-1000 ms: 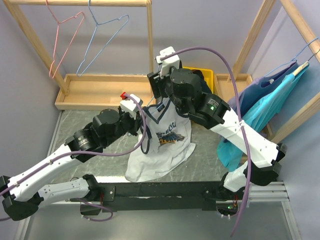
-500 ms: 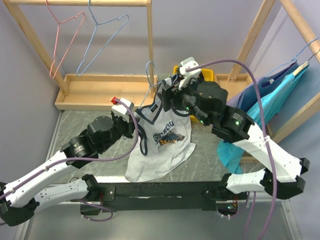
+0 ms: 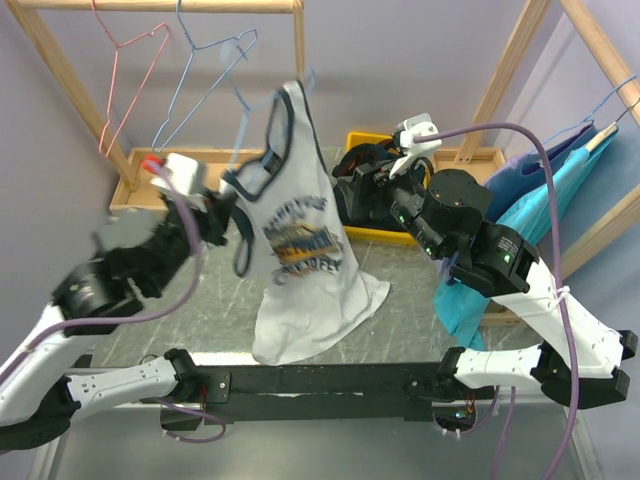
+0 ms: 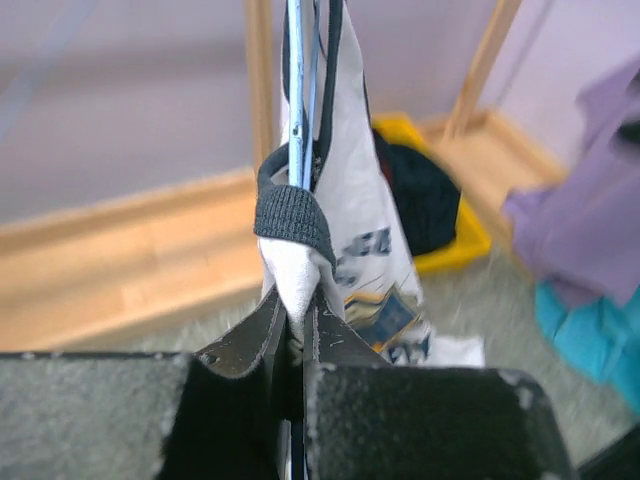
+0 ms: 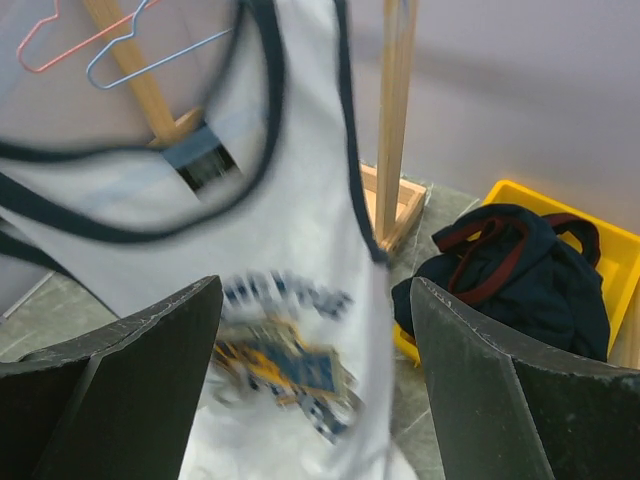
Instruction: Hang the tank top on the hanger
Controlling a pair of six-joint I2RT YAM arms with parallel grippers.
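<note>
The tank top point(image 3: 300, 235) hangs in the air from my left gripper point(image 3: 225, 195), blurred by motion, its hem reaching the table. In the left wrist view the gripper point(image 4: 297, 310) is shut on the white fabric and navy trim point(image 4: 293, 215) at one shoulder. The light-blue wire of the hanger point(image 4: 296, 100) runs up through that pinch. My right gripper point(image 3: 350, 188) is open and empty, just right of the tank top. In the right wrist view the tank top point(image 5: 260, 240) hangs ahead of the wide-open gripper point(image 5: 315, 330).
A wooden rack point(image 3: 160, 5) at the back left carries a pink hanger point(image 3: 130, 80) and a second light-blue hanger point(image 3: 195, 80). A yellow bin point(image 3: 375, 140) holds a dark navy garment point(image 5: 510, 270). Teal and purple shirts point(image 3: 530, 220) hang at the right.
My left arm has swung up and left, lifting the tank top and hanger off the table toward the rack. My right gripper has let go and drawn back to the right.
</note>
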